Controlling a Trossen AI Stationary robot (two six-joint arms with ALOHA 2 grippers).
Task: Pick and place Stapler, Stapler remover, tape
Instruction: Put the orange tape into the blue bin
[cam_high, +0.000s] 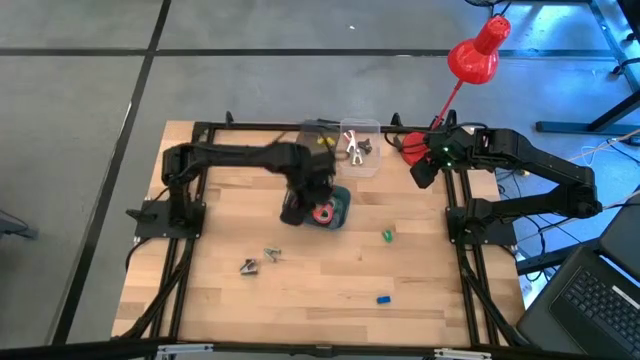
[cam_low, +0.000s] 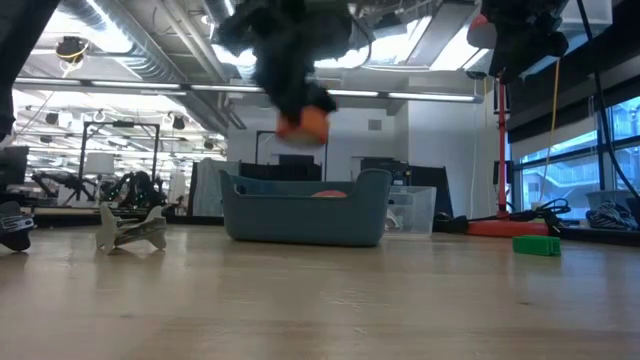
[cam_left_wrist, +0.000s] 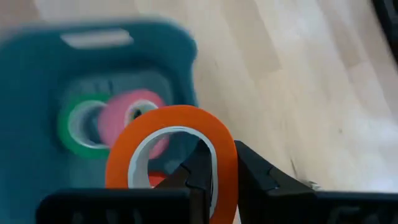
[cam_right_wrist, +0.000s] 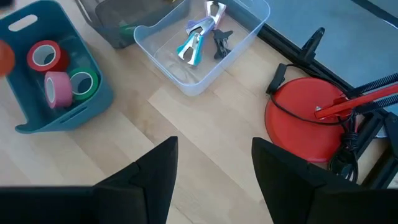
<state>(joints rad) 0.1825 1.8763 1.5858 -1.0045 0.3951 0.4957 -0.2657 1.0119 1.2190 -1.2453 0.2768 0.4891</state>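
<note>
My left gripper (cam_high: 303, 203) is shut on an orange tape roll (cam_left_wrist: 171, 158) and holds it in the air over the teal bin (cam_high: 341, 209); the low view shows the orange tape roll (cam_low: 303, 122) well above the bin (cam_low: 305, 212). In the bin lie a red roll (cam_right_wrist: 43, 56), a pink roll (cam_right_wrist: 56, 88) and a green roll (cam_right_wrist: 83, 84). Two metal staple removers (cam_high: 248, 265) (cam_high: 272, 255) lie on the table near the front left. My right gripper (cam_right_wrist: 214, 168) is open and empty at the table's far right, near the red lamp base (cam_right_wrist: 308, 121). My left gripper pinches the orange roll's ring wall (cam_left_wrist: 225, 163), with one finger (cam_left_wrist: 196, 174) inside the ring's hole and the other finger (cam_left_wrist: 258, 177) outside. The roll stands on edge in the hold, lifted clear above the bin.
A clear plastic box (cam_high: 357, 148) at the far middle holds several staple removers (cam_right_wrist: 199, 37). A small green block (cam_high: 387, 235) and a small blue block (cam_high: 383, 298) lie on the wood at the right front. A red desk lamp (cam_high: 478, 50) stands at the far right.
</note>
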